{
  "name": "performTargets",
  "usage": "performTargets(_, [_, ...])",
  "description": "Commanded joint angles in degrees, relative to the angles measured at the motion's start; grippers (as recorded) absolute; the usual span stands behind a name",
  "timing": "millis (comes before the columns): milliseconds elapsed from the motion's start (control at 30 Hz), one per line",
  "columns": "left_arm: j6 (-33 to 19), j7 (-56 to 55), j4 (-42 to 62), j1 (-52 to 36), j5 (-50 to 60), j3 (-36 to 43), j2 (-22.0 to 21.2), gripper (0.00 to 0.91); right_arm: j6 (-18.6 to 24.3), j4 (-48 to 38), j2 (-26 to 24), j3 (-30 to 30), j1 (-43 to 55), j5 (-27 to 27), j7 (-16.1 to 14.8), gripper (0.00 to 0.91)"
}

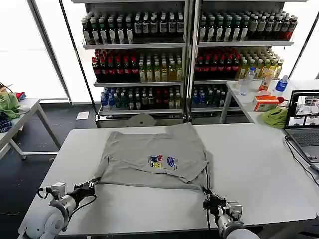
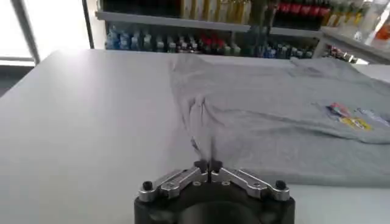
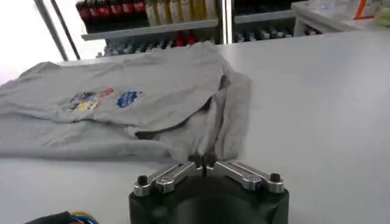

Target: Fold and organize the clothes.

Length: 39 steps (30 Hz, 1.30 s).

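Fingers [image 2: 199, 165] of both grippers pinch the shirt's [image 1: 154, 157] near corners.

grey shirt [image 1: 154, 158] spread on white table [image 1: 259, 164], print up. left gripper [image 1: 91, 185] pinching near left corner, right gripper [image 1: 206, 195] pinching near right corner. bottle shelves [image 1: 189, 50] behind, laptop [image 1: 304, 122] at right.
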Motion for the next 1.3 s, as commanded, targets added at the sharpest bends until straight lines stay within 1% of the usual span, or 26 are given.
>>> performTargets(33, [0.96, -1.67, -9.11, 10.80, -0.06, -2.98, -1.86, 0.000, -0.26, 2.56, -3.34, 0.45, -2.25, 1.28, -0.82, 0.000])
performTargets(167, [0.99, -2.29, -12.41, 13.74, 1.28, -4.57, -2.70, 0.000, -0.22, 5.03, -5.59, 1.99, -6.09, 1.70, -1.27, 0.000])
performTargets(300, [0.97, -2.32, -14.19, 18.78, 1.91, -6.47, -2.80, 0.000, 0.15, 6.27, -6.46, 3.57, -9.71, 1.54, -1.67, 0.000])
performTargets(467, [0.98, -1.88, -16.55, 23.27, 1.82, -8.64, -3.10, 0.000, 1.29, 9.16, -7.65, 6.59, -15.31, 1.30, -2.54, 0.000])
performTargets(667, [0.98, -1.89, -20.01, 28.45, 2.21, -11.91, -3.50, 0.000, 1.68, 11.71, -8.88, 8.65, -21.03, 0.98, -3.02, 0.000])
performTargets(733, [0.96, -1.86, -20.16, 29.15, 2.41, -12.16, -3.53, 0.010, 1.78, 11.96, -8.85, 9.02, -22.03, 0.75, -3.14, 0.000])
performTargets(867, [0.99, -1.38, -20.35, 29.58, 2.21, -12.73, -2.48, 0.000, 1.83, 12.08, -8.57, 8.94, -23.08, -0.05, -3.33, 0.000])
performTargets(1000, [1.03, -0.38, -20.24, 28.87, 2.12, -13.31, -1.34, 0.000, 0.83, 12.40, -8.21, 8.69, -23.37, -0.65, -3.16, 0.000])
performTargets(1033, [1.03, -0.42, -20.25, 28.75, 2.16, -13.27, -1.28, 0.050, 0.73, 12.40, -8.04, 8.68, -23.33, -0.72, -3.14, 0.907])
performTargets(1067, [1.04, -0.44, -20.18, 28.49, 2.22, -13.24, -1.16, 0.292, 0.69, 12.37, -7.87, 8.62, -23.25, -1.00, -3.26, 0.907])
performTargets(1100, [1.04, -0.38, -20.12, 28.43, 2.16, -13.32, -1.02, 0.705, 0.70, 12.43, -7.74, 8.55, -23.21, -1.03, -3.23, 0.907])
performTargets(1133, [1.04, -0.38, -20.10, 28.35, 2.02, -13.45, -0.91, 0.877, 0.74, 12.46, -7.67, 8.55, -23.19, -1.00, -3.19, 0.907])
performTargets(1167, [1.04, -0.49, -20.10, 28.28, 1.81, -13.61, -0.84, 0.907, 0.87, 12.61, -7.59, 8.71, -23.17, -1.03, -3.16, 0.907])
performTargets(1300, [1.06, -0.42, -20.73, 29.06, 0.67, -15.15, -0.44, 0.907, 1.52, 13.06, -7.65, 9.86, -22.54, -0.53, -3.04, 0.907])
